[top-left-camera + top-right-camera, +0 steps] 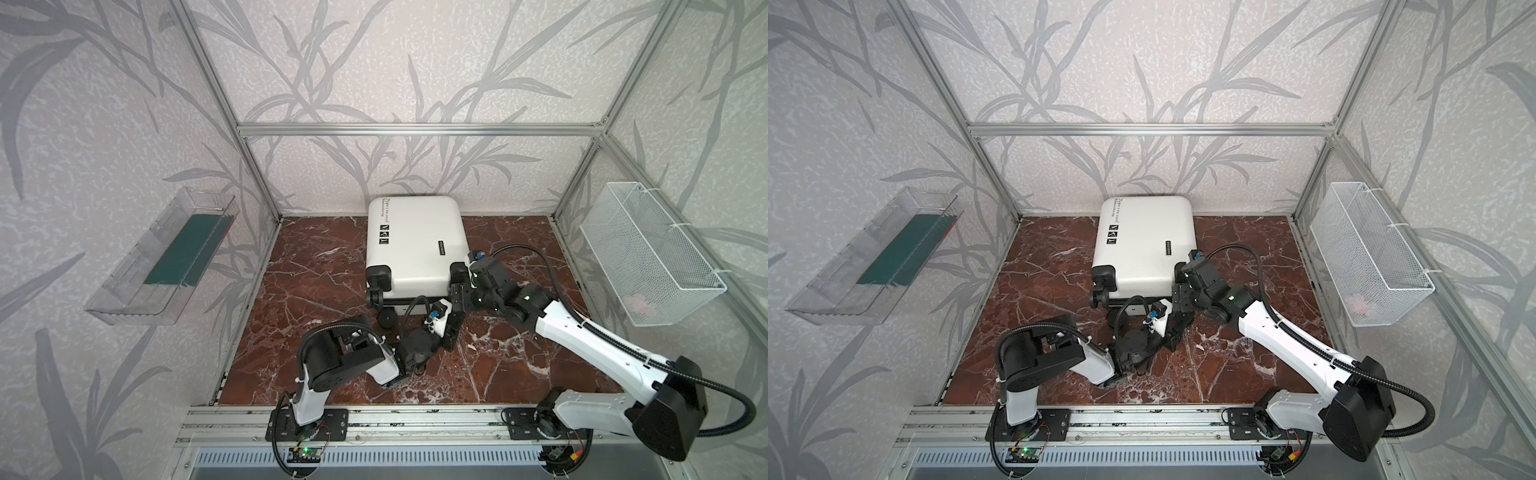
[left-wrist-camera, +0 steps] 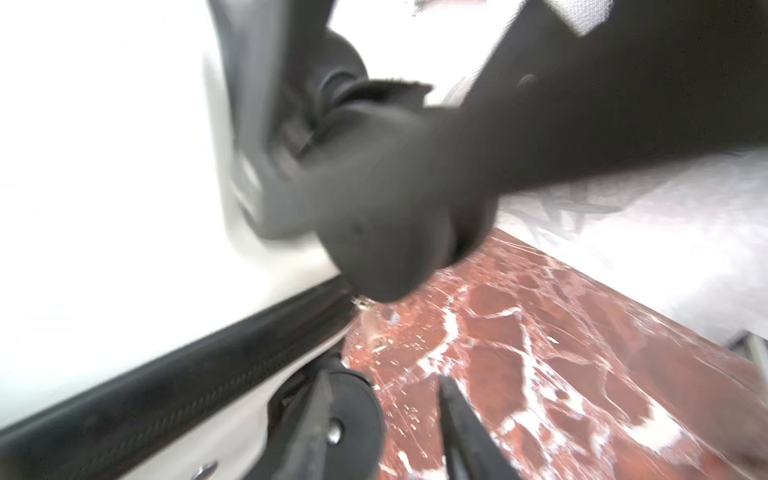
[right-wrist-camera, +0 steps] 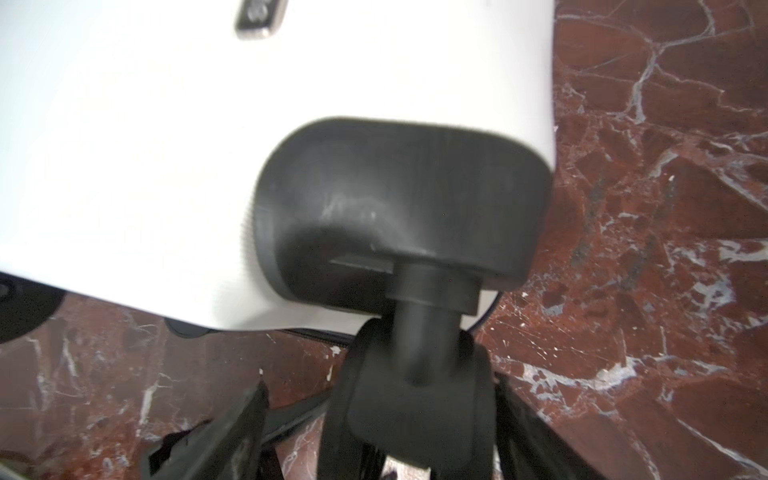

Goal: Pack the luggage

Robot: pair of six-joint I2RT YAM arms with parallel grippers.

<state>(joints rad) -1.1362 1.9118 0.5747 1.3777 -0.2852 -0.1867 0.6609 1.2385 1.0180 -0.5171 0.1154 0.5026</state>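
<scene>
White and hard-shelled, the luggage (image 1: 409,245) is lying flat on the red-brown marble table (image 1: 316,299). In both top views we are finding it at 12 o'clock on the tabletop, its far end sitting close to the back wall and its black wheels pointing toward 6 o'clock. We are seeing both pincers crowding its 5 o'clock corner. The right gripper (image 3: 382,384) is pointing in from 4 o'clock. In its wrist view its jaws are standing spread with the corner caster wheel (image 3: 415,415) between them, and marble is showing between one finger and the wheel, so that finger is standing clear of it. The left gripper (image 2: 384,378) is hanging low over the table just toward 6 o'clock from that same corner. Its jaws are parted with part of a black caster wheel and some marble between them, and the black zipper seam (image 2: 166,399) is running alongside. A blurred dark mass ahead of it is blocking much of that view. For room, we are seeing open marble stretching at 9 o'clock and 3 o'clock of the luggage and across the 7 o'clock corner of the table. The side walls are hemming the table in, with a clear plastic tray (image 1: 162,257) hanging at 9 o'clock and a white wire basket (image 1: 648,253) at 3 o'clock, both well apart from the luggage.
</scene>
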